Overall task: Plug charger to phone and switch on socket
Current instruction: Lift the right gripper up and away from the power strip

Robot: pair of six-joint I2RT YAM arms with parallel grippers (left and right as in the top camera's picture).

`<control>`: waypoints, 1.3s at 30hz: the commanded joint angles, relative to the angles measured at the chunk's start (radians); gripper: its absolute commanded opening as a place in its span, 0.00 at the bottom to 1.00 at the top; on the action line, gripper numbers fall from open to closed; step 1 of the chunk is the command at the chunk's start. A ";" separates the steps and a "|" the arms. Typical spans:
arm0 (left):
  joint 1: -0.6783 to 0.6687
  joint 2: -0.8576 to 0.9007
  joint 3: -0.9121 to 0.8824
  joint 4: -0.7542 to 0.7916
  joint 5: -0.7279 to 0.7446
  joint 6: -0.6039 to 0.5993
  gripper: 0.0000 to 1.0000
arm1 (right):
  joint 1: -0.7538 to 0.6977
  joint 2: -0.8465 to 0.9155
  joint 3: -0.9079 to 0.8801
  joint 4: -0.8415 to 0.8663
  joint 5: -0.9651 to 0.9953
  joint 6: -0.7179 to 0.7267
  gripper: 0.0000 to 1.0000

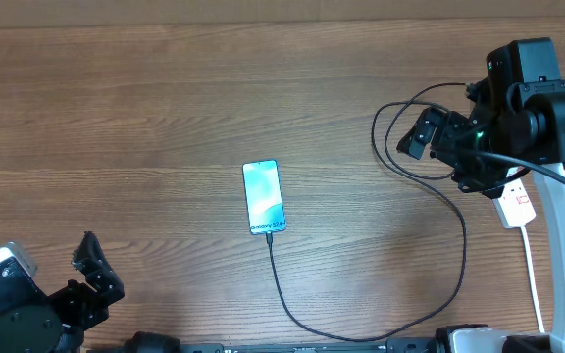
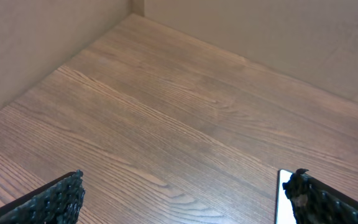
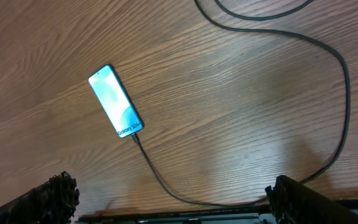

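Note:
The phone lies face up at the table's middle, its light blue screen lit; it also shows in the right wrist view, and its edge shows in the left wrist view. The black charger cable runs from the phone's near end, where its plug tip sits at the phone's port, loops along the front edge and curves up to the right. The white socket is mostly hidden under my right arm. My right gripper is open and empty, above the cable loops left of the socket. My left gripper is open and empty at the front left.
The socket's white cord runs toward the front edge at the right. A beige wall bounds the table's far side. Bare wood spans the left and back.

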State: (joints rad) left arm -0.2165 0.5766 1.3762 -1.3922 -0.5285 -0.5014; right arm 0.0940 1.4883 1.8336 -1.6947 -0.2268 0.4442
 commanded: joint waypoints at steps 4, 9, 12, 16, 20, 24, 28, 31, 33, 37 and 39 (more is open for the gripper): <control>-0.006 -0.002 0.000 0.000 -0.017 0.007 1.00 | 0.004 -0.007 0.005 0.003 0.027 -0.001 1.00; -0.006 -0.002 0.000 0.000 -0.017 0.007 0.99 | 0.005 -0.005 0.000 0.071 0.078 -0.008 1.00; -0.006 -0.002 0.000 0.000 -0.017 0.007 1.00 | 0.005 -0.023 -0.009 0.164 0.116 -0.009 1.00; -0.006 -0.002 0.000 0.000 -0.017 0.007 1.00 | 0.009 -0.087 -0.053 0.293 0.113 -0.024 1.00; -0.006 -0.002 0.000 0.000 -0.017 0.007 1.00 | 0.010 -0.177 -0.125 0.392 0.113 -0.054 1.00; -0.006 -0.002 0.000 0.000 -0.017 0.007 0.99 | 0.010 -0.312 -0.266 0.508 0.114 -0.115 1.00; -0.006 -0.002 0.000 0.000 -0.017 0.007 0.99 | 0.007 -0.488 -0.492 0.680 0.114 -0.143 1.00; -0.006 -0.002 0.000 0.000 -0.018 0.007 1.00 | -0.002 -0.670 -0.727 0.854 0.114 -0.143 1.00; -0.006 -0.002 0.000 0.000 -0.017 0.007 1.00 | -0.018 -0.799 -0.877 0.966 0.113 -0.142 1.00; -0.006 -0.002 0.000 0.000 -0.017 0.007 1.00 | -0.073 -1.057 -1.134 1.165 0.082 -0.142 1.00; -0.006 -0.002 0.000 0.000 -0.017 0.007 1.00 | -0.103 -1.164 -1.227 1.246 0.058 -0.142 1.00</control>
State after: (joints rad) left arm -0.2165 0.5766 1.3743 -1.3918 -0.5293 -0.5018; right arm 0.0273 0.4496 0.7071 -0.5152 -0.1360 0.3126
